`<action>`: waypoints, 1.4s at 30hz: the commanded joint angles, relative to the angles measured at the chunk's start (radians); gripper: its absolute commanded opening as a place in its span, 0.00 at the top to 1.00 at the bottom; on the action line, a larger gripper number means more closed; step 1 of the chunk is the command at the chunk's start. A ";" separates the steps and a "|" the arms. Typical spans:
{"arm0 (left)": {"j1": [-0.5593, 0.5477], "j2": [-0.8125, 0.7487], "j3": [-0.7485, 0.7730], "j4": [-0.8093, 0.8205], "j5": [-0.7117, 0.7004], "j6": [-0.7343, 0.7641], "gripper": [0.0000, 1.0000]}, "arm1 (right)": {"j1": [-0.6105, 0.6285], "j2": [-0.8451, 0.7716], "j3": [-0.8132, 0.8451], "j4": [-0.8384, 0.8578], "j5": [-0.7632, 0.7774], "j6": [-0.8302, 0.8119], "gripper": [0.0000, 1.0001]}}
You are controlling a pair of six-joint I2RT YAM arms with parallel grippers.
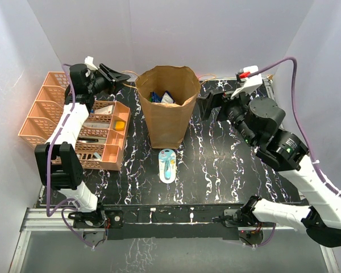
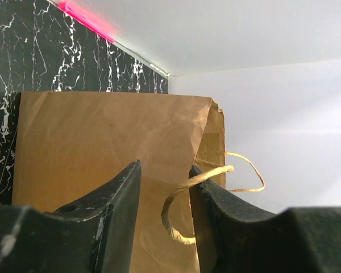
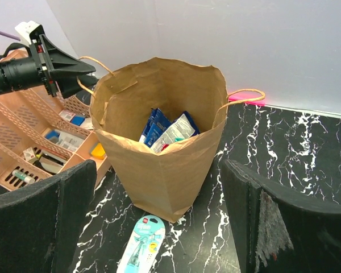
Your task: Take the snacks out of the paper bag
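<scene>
The brown paper bag (image 1: 167, 119) stands upright and open at the back middle of the table. Inside lie the snacks (image 1: 161, 97), dark blue and white packets (image 3: 167, 129). My left gripper (image 1: 124, 77) is at the bag's left rim. In the left wrist view its fingers (image 2: 119, 205) stand partly apart, with the bag's twisted handle loop (image 2: 182, 196) in the gap, touching the right finger. My right gripper (image 3: 159, 222) is wide open with nothing in it, above the table right of the bag (image 3: 165, 170).
Orange mesh trays (image 1: 74, 122) with small items stand left of the bag. A white and light-blue oblong item (image 1: 167, 165) lies on the black marbled table just in front of the bag. White walls close in the back and sides.
</scene>
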 commanded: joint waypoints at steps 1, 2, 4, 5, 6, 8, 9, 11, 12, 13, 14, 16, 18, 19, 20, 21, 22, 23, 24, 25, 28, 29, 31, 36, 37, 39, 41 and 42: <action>0.001 -0.014 0.038 0.059 0.060 -0.037 0.63 | 0.001 0.015 0.026 0.038 -0.009 0.001 0.05; 0.001 -0.016 0.037 0.064 0.061 -0.037 0.64 | 0.000 0.020 0.028 0.041 -0.007 -0.003 0.05; 0.001 -0.015 0.042 0.069 0.067 -0.033 0.71 | 0.001 0.029 0.028 0.049 0.003 -0.013 0.04; 0.001 -0.009 0.052 0.065 0.071 -0.030 0.78 | 0.001 0.037 0.028 0.050 0.010 -0.017 0.04; 0.000 -0.002 0.072 0.055 0.072 -0.023 0.86 | 0.001 0.048 0.029 0.049 0.025 -0.020 0.04; 0.000 0.016 0.114 0.037 0.067 -0.001 0.97 | 0.001 0.080 0.040 0.032 0.084 -0.021 0.04; 0.001 0.026 0.136 0.029 0.064 0.011 1.00 | 0.001 0.098 0.050 0.021 0.120 -0.018 0.04; 0.000 0.052 0.183 0.015 0.052 0.026 1.00 | -0.002 0.137 0.070 0.006 0.167 -0.018 0.03; 0.001 0.063 0.210 0.013 0.050 0.031 1.00 | -0.006 0.156 0.082 0.003 0.183 -0.021 0.03; 0.000 0.077 0.241 0.009 0.047 0.036 1.00 | -0.018 0.177 0.096 -0.002 0.193 -0.020 0.01; 0.001 0.091 0.268 0.003 0.043 0.041 1.00 | -0.042 0.197 0.113 -0.006 0.191 -0.013 0.01; 0.001 0.123 0.324 -0.007 0.038 0.050 1.00 | -0.132 0.235 0.145 -0.017 0.122 0.014 0.01; 0.001 0.158 0.389 -0.023 0.025 0.057 1.00 | -0.264 0.271 0.166 -0.020 -0.023 0.067 0.01; 0.001 0.179 0.419 -0.027 0.025 0.059 1.00 | -0.322 0.286 0.171 -0.022 -0.083 0.087 0.01; 0.001 0.199 0.453 -0.027 0.029 0.060 1.00 | -0.366 0.300 0.179 -0.020 -0.134 0.102 0.01; 0.001 0.223 0.504 -0.032 0.036 0.064 1.00 | -0.396 0.312 0.183 -0.015 -0.168 0.113 0.01; 0.000 0.248 0.529 -0.040 0.039 0.070 1.00 | -0.416 0.322 0.184 -0.003 -0.198 0.121 0.01; 0.001 0.272 0.583 -0.056 0.040 0.075 1.00 | -0.432 0.332 0.182 0.011 -0.231 0.123 0.02; 0.000 0.295 0.616 -0.055 0.046 0.078 1.00 | -0.442 0.340 0.177 0.035 -0.273 0.126 0.02; 0.001 0.316 0.653 -0.055 0.050 0.079 1.00 | -0.449 0.348 0.168 0.052 -0.315 0.133 0.02; 0.001 0.370 0.730 -0.014 0.066 0.062 1.00 | -0.466 0.367 0.144 0.097 -0.416 0.169 0.02; 0.001 0.382 0.748 0.001 0.065 0.058 1.00 | -0.469 0.371 0.134 0.110 -0.446 0.180 0.03; -0.002 0.406 0.774 0.043 0.065 0.043 1.00 | -0.470 0.377 0.115 0.134 -0.508 0.198 0.03; -0.033 0.444 0.818 0.152 0.079 -0.007 1.00 | -0.473 0.374 0.056 0.160 -0.644 0.210 0.04; -0.042 0.455 0.836 0.162 0.086 -0.009 1.00 | -0.474 0.368 0.044 0.158 -0.649 0.211 0.04; -0.058 0.478 0.892 0.164 0.091 -0.004 1.00 | -0.475 0.353 0.020 0.159 -0.656 0.215 0.04; -0.063 0.498 0.954 0.145 0.095 -0.002 1.00 | -0.475 0.333 -0.004 0.158 -0.659 0.217 0.05; -0.065 0.500 0.969 0.142 0.098 -0.004 1.00 | -0.475 0.320 -0.017 0.156 -0.658 0.219 0.05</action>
